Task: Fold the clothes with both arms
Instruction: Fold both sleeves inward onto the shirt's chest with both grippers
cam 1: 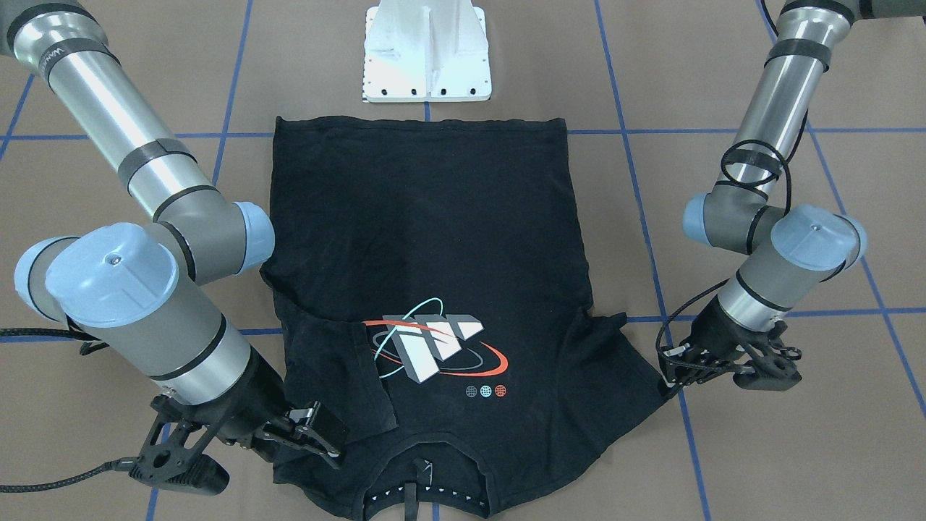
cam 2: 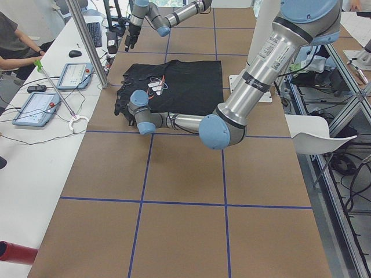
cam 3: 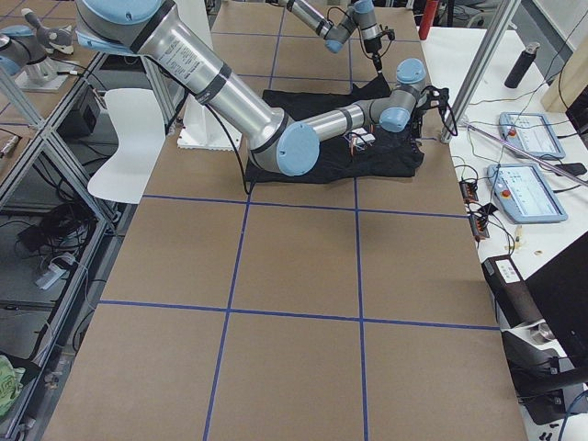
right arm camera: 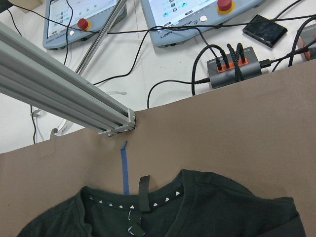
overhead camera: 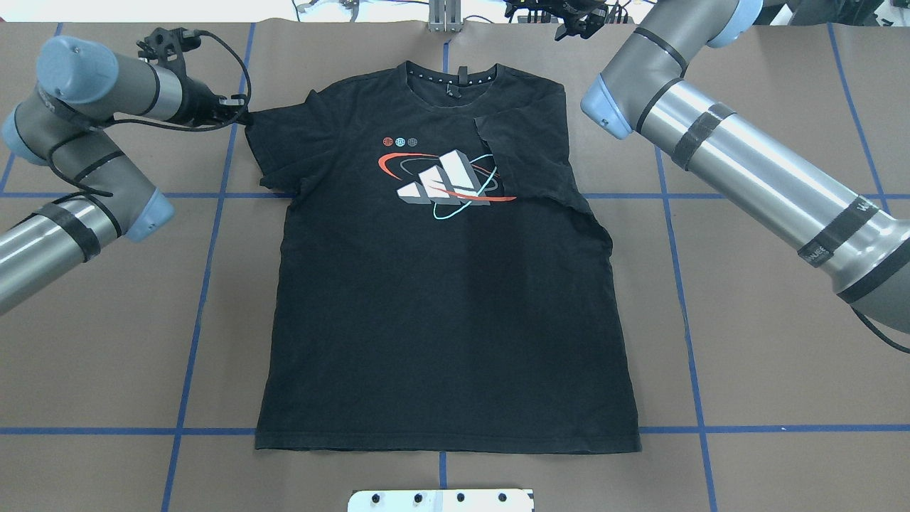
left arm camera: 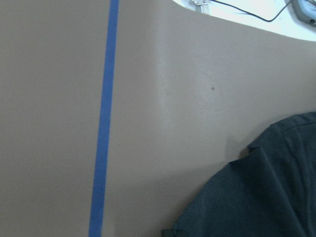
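Left gripper (cam 1: 669,369) at sleeve tip of black short-sleeved logo T-shirt (cam 1: 434,217); clamped on it. Pinch hem only, fold inward to mirror the other sleeve. Right gripper (cam 1: 315,433) fingers look apart.

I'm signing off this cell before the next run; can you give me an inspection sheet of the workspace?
Surface: brown table with a blue tape grid.
Job's things: black T-shirt flat, logo up; folded sleeve lies inward over the logo's edge.
Clutter: nothing seen.
Grippers: left gripper at the spread sleeve; right gripper by the folded shoulder; left grips the sleeve, right is open and empty.
Cables: black cable looped on the left arm.
Surroundings: white base plate; control pads beyond the table.
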You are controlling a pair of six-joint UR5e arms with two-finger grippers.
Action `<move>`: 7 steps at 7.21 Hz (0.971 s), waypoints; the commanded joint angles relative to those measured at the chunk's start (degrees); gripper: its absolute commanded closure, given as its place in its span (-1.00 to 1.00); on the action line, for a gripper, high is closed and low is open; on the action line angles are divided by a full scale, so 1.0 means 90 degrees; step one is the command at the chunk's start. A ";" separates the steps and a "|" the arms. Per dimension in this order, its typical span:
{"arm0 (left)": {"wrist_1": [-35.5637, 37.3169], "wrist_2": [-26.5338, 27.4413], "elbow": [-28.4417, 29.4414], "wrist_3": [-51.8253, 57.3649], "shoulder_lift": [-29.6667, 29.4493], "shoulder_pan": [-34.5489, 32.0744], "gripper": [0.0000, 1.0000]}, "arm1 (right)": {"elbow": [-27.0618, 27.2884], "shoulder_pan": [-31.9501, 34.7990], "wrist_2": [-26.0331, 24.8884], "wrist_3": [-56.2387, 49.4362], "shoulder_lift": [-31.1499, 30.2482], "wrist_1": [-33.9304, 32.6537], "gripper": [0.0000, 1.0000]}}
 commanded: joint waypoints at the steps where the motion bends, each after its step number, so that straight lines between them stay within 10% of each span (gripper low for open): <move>1: 0.0126 -0.0047 -0.0174 -0.1116 -0.0390 0.0166 1.00 | 0.0017 0.0055 0.0097 -0.0036 -0.0041 0.0001 -0.99; 7: 0.0068 0.1162 0.0576 -0.2800 -0.1544 0.1124 1.00 | 0.0417 0.0055 0.0195 -0.0056 -0.0471 0.0021 -0.99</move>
